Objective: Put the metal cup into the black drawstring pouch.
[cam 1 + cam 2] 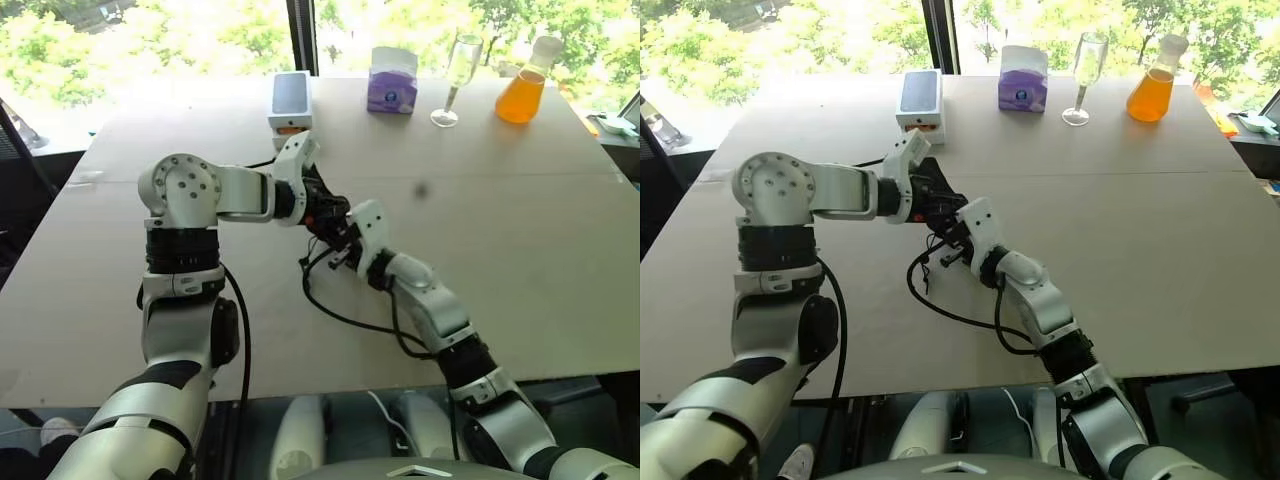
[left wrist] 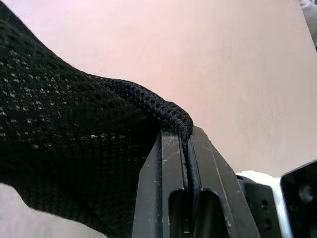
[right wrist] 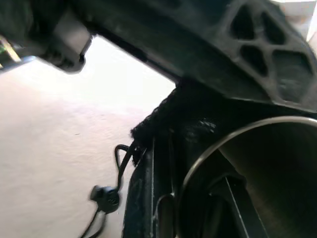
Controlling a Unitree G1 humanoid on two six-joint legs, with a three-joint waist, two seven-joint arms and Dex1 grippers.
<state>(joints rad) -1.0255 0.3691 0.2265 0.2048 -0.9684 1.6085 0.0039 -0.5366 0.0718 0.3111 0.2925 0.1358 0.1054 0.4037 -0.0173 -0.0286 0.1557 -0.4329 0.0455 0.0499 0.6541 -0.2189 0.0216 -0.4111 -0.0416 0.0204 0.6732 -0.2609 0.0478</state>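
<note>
Left claw [image 2: 185,148]: closed on the pouch rim; a fold of mesh is pinched between its two black fingers.
Right claw [image 3: 190,198]: closed on the cup wall, one finger inside the bore and one outside.
Pouch [image 2: 74,148]: hangs off the left claw, clear of the table [image 1: 520,260], and is bunched against the right claw.
Cup [image 3: 262,163]: in the right claw, lying nearly level; its mouth faces back toward the wrist, its base toward the pouch just ahead.
Cord [image 3: 119,163]: trails from the pouch mouth beside the right claw, with a toggle [image 3: 105,196] dangling below.
Progress: both items are lifted and brought together. Mesh crowds the cup rim in the right wrist view, but whether the cup body is already inside cannot be told.
Remaining, by judgement: seat the cup fully in the pouch, release it, withdraw the right claw.
Pouch material: black open-weave mesh, soft, limp, with a thick rolled hem.
Cup material: polished steel, a thin bright rim, a smooth dark reflective interior, cylindrical.
Table surface: matt, pale, flat board.
Risk: the limp mouth may fold shut; the smooth steel may slip.
</note>
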